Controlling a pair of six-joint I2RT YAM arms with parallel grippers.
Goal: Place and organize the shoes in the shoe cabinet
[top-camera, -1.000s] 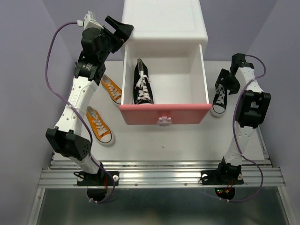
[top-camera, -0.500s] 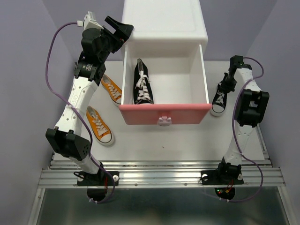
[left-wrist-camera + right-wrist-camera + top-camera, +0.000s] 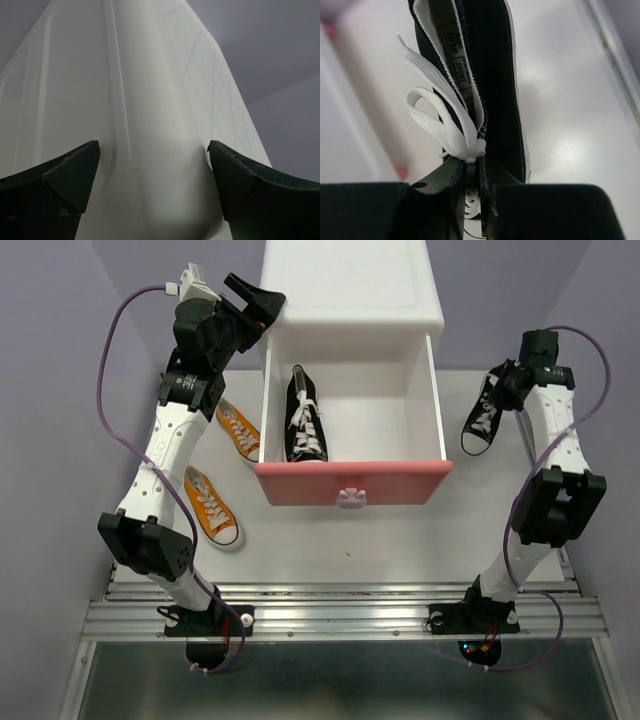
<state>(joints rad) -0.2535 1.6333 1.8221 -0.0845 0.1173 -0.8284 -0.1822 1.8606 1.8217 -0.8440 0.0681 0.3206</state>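
Observation:
The shoe cabinet [image 3: 350,290] is white, and its pink upper drawer [image 3: 350,483] stands pulled out. One black sneaker [image 3: 305,415] lies inside it, on the left. A second black sneaker [image 3: 482,415] hangs toe-down off the table, right of the drawer. My right gripper [image 3: 505,382] is shut on its white laces [image 3: 490,60]; the jaws [image 3: 475,170] pinch them just below the knot. Two orange sneakers [image 3: 238,430] [image 3: 212,506] lie on the table left of the drawer. My left gripper [image 3: 255,300] is open at the cabinet's top left corner [image 3: 150,100], with the rounded edge between its fingers [image 3: 65,175].
The drawer's right wall [image 3: 436,400] stands close to the hanging sneaker. Purple walls close in on both sides. A metal rail [image 3: 340,615] runs along the near edge by the arm bases.
My right gripper has shut on the black sneaker beside the drawer and raised it off the table, moving back and to the right. The left arm has not moved.

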